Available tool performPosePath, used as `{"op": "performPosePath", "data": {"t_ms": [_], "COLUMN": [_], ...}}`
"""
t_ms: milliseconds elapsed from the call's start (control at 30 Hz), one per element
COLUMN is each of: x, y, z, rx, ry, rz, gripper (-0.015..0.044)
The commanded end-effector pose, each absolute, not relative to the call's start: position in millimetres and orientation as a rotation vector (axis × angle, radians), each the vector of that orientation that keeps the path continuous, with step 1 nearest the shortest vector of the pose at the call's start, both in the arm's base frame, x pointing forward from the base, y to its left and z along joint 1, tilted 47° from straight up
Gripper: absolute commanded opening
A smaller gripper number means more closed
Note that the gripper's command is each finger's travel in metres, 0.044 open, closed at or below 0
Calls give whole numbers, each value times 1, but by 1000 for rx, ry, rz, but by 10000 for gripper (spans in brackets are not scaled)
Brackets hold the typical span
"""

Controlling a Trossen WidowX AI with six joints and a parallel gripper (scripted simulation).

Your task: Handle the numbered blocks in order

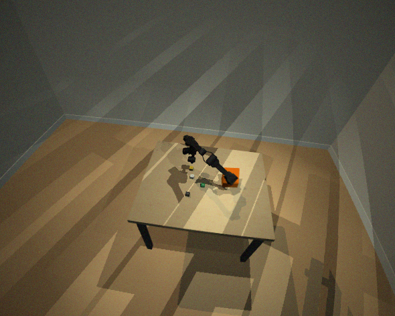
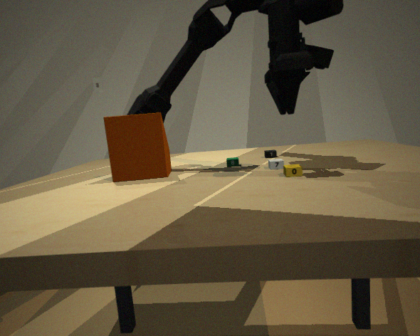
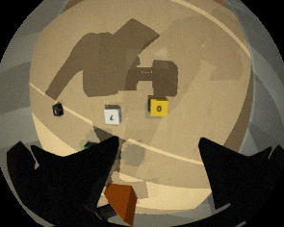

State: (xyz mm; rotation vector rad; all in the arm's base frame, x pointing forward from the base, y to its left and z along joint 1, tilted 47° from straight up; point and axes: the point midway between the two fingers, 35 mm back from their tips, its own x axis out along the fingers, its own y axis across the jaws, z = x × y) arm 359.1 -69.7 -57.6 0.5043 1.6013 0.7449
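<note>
Gripper [image 2: 286, 108]: high above yellow block [image 2: 292, 170], fingers apart, empty.
Blocks: yellow, white [image 2: 275, 164], black [image 2: 270, 153], green [image 2: 233, 161], mid-table [image 2: 95, 223].

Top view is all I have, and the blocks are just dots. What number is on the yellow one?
Observer: The exterior view shows a 0 on the yellow block.
Operator: Is the gripper down on it?
Observer: No. The gripper hangs well above the table, open and holding nothing.
Operator: Is it lined up?
Observer: Roughly. In the wrist view the yellow block sits about midway between the two fingers, ahead of them.
</note>
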Motion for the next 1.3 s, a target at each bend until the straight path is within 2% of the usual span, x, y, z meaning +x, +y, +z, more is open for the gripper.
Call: {"op": "performPosePath", "data": {"t_ms": [0,133,300,1267], "x": [359,358,346,339], "y": [-70,-62,-15,11], "z": [-58,-66,-112,-137], "rx": [502,501,504,505], "ry": [1602,1602,1601,1600], "rz": [748,748,751,753], "gripper": [400,400,400,400]}}
